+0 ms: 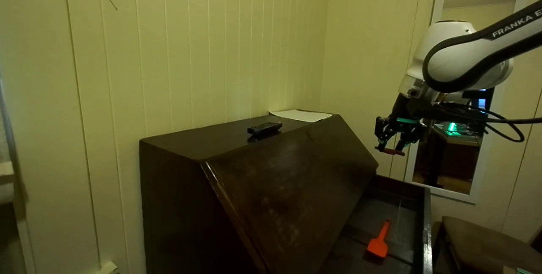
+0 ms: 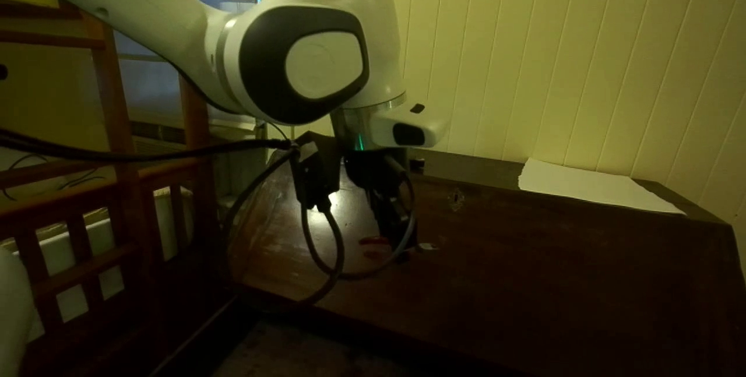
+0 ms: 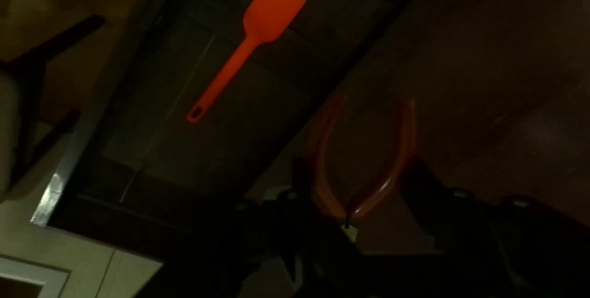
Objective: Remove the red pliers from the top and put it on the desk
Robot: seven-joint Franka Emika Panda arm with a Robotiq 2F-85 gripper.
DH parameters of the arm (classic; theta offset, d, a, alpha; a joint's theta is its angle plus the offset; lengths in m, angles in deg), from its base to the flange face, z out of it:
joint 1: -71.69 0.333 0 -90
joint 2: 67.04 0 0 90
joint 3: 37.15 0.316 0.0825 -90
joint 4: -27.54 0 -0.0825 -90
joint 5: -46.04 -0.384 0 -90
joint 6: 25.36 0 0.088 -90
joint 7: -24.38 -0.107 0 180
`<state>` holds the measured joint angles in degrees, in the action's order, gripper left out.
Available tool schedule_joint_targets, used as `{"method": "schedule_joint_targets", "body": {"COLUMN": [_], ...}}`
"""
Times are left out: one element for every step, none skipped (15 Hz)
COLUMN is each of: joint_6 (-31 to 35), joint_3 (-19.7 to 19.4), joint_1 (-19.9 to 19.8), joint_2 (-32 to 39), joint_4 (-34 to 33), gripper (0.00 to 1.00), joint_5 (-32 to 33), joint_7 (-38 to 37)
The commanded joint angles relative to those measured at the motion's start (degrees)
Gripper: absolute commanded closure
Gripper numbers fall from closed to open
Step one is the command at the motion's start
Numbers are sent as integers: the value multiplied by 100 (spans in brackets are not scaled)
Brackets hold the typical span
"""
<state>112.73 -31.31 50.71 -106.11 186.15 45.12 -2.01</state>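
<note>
Wrist view shows red pliers [image 3: 383, 182], curved handles splayed, pinched by the hand [image 3: 358, 169].

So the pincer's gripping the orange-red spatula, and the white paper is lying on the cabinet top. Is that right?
Not the spatula: the wrist view shows the pincer gripping the red pliers. The white paper is lying on the cabinet top, as you said.

The arm [image 1: 459, 63] is smooth white, with a black band [image 1: 478, 36] lettered FRANKA in white. Its collar [image 2: 364, 124] looks silvery; black cables [image 2: 340, 243] loop beside a black gripper [image 1: 391, 151] showing green patches [image 1: 406, 120].
</note>
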Motion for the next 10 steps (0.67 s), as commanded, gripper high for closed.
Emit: {"method": "schedule_joint_targets", "body": {"joint_6": [19,54,72,74,74,138,127,170,175,284], "joint_3": [-43,-4,17,26,30,100,46,-23,-62,-31], "joint_1": [26,4,5,6,7,11,79,151,222,219], "joint_2": [65,117,147,156,157,421,741,1048,1410,1703], "joint_4": [-12,-12,-13,-13,-14,-174,-352,-482,-599,-646], "gripper": [47,47,47,47,72,72,72,72,72,72], "joint_5": [173,200,212,215,217,193,56,-67,-177,-148], "joint_7": [-144,-191,-218,-229,-232,-348,-364,-370,-425,-553]}}
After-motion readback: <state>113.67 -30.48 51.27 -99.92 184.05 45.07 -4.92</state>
